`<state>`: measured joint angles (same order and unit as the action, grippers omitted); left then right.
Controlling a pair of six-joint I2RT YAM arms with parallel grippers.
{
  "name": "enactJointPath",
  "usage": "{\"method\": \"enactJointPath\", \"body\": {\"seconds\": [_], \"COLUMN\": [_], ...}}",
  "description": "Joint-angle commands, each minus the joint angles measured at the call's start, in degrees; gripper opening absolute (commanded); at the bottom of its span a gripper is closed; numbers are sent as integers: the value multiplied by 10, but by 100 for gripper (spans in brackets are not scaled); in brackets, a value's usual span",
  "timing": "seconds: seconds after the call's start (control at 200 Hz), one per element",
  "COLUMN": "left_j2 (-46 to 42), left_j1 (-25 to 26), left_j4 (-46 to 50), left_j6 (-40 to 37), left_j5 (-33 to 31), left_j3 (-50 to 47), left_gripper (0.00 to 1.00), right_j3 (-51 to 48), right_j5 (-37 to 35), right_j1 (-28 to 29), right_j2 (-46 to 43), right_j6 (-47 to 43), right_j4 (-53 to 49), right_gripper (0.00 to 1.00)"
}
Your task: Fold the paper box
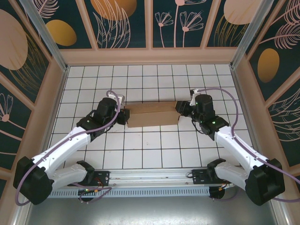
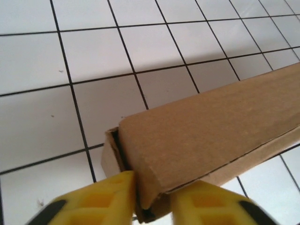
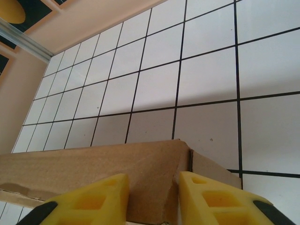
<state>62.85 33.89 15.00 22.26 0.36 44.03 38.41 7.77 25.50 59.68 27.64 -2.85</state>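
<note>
Where the paper box (image 1: 152, 115) lies long and flat between the two arms, each short end sits right at a set of fingers. The left gripper (image 1: 125, 117) is at one end and the right gripper (image 1: 180, 111) is at the other. Beyond the fingers, open white tiles of the table (image 1: 140, 154) run on to the tan back wall (image 1: 150, 56). More open tiles lie on the near side, between the fingers and the arm bases.

In the left wrist view, the box's end corner pokes down between the left gripper's yellow fingers (image 2: 108, 201). The long folded edge runs up and away to the right of them. A thin flap stands just left of the corner, with a dark gap beside it. The fingers are partly apart, one on each side of the corner. The left one touches the cardboard. I cannot tell if they squeeze it.

In the right wrist view, the right gripper's yellow fingers (image 3: 213, 201) are also partly apart, with the box's end between them. Its top edge runs off to the left. A small flap sticks out just above the right finger. I cannot tell if they grip the box.
</note>
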Motion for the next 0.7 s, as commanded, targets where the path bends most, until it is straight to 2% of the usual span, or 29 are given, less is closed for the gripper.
{"method": "enactJointPath", "body": {"seconds": [0.0, 0.105, 0.215, 0.49, 0.696], "left_j2": [-11, -28, -45, -50, -47], "left_j1": [3, 4, 3, 2, -9], "left_j4": [58, 65, 73, 86, 102], "left_j6": [14, 16, 1, 19, -1], "left_j5": [43, 59, 103, 170, 153], "left_j3": [-3, 7, 22, 70, 77], "left_gripper": [34, 37, 40, 35, 32], "right_j3": [-29, -32, -26, -15, -7], "right_j5": [-14, -22, -40, -69, -76], "right_j1": [0, 6, 15, 30, 32], "right_j2": [1, 0, 3, 21, 22], "right_j6": [11, 18, 22, 28, 25], "right_j4": [-23, -21, -23, -25, -31], "right_gripper": [32, 32, 33, 35, 36]}}
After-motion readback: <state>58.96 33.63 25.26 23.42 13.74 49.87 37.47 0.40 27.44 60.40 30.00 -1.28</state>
